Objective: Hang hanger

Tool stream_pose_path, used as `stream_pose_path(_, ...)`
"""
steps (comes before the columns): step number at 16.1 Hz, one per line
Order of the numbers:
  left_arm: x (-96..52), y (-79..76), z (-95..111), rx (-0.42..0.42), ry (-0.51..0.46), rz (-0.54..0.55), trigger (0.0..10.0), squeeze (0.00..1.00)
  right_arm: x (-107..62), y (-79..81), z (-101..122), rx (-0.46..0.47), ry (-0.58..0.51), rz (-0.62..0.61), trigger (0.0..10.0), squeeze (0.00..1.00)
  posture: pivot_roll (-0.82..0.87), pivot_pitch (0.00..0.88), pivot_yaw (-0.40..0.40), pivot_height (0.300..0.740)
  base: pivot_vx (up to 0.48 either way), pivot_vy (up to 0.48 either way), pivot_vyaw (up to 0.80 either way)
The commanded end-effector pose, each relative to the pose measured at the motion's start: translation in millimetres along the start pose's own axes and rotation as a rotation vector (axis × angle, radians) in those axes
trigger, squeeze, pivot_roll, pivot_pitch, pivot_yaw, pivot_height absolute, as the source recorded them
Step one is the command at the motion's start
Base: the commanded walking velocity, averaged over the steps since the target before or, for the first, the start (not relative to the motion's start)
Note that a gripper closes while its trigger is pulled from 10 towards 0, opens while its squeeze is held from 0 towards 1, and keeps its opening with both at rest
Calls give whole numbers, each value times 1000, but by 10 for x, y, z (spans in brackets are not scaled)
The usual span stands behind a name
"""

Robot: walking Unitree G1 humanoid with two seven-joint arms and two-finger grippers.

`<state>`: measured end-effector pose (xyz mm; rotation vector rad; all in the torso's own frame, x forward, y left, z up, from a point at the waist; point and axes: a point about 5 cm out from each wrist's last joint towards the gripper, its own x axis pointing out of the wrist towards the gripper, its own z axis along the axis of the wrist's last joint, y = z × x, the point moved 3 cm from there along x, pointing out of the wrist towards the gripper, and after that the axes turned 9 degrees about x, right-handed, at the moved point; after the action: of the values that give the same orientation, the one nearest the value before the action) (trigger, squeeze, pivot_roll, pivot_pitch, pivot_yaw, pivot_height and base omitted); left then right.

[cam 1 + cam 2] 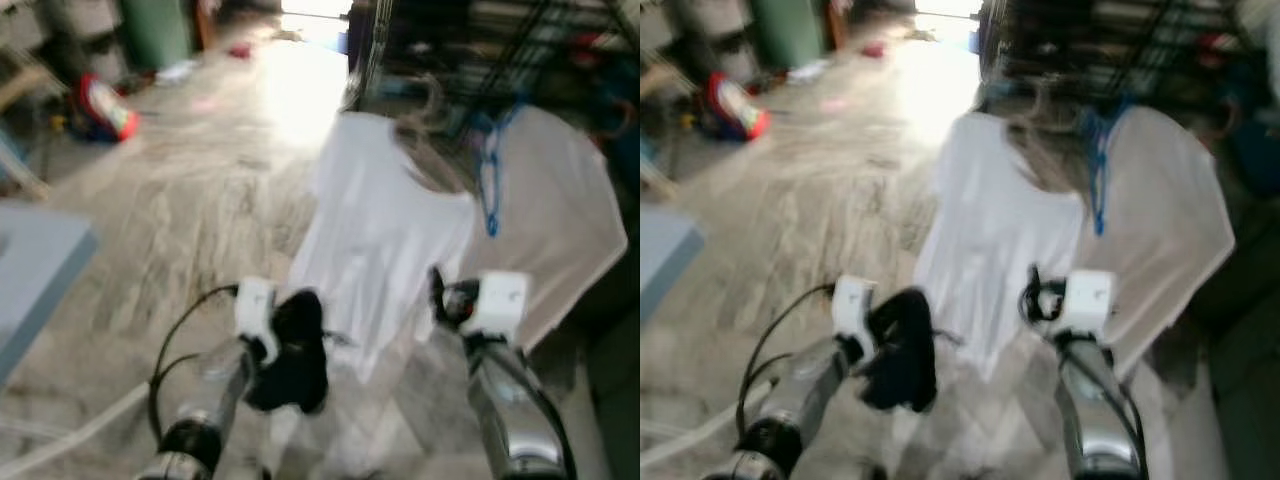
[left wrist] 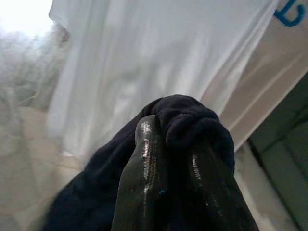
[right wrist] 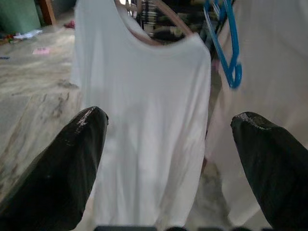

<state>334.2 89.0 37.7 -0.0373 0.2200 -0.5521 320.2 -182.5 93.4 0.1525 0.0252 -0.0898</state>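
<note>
Left gripper [image 2: 178,144] clenched on a dark cloth [image 1: 293,350], held up low in front of a white shirt [image 1: 375,235]. Right gripper [image 3: 168,139] spread wide, grasping nothing, pointed at the same white shirt. White shirt hanging on a pale hanger [image 3: 159,24] from a dark rack [image 1: 520,50]. Just beside it, a blue hanger [image 3: 226,48] and a cream shirt [image 1: 555,200]. Marble floor [image 1: 190,200] below. No boxes or bins clear enough to tell, all blurry.
</note>
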Motion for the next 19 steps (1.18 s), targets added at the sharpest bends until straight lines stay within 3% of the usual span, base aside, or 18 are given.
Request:
stream_pose_path(1,54,-117,26,2,-10,-34,10000,0,-6,-122,6,-19,4,-34,10000,0,-5,148,-10,740,0,0,-800)
stream_pose_path(3,55,-113,27,4,-7,-35,10000,0,4,-119,9,-17,4,-34,10000,0,-2,147,-8,740,0,0,-800)
stream_pose_path(8,59,-3,-1,20,30,65,10000,0,1,-90,-7,-23,6,-27,10000,0,-2,147,-8,740,0,0,0)
stream_pose_path(12,74,-2,20,-7,27,50,10000,0,9,-102,-9,-22,8,-32,10000,0,-2,146,-8,740,0,0,0)
stream_pose_path(15,83,-14,30,-7,23,46,10000,0,9,-103,-10,-19,9,-33,10000,0,-3,146,-7,740,0,326,0)
stream_pose_path(19,83,-17,26,11,27,38,10000,0,1,-95,-16,-18,9,-34,10000,0,-4,150,-4,740,0,354,-595)
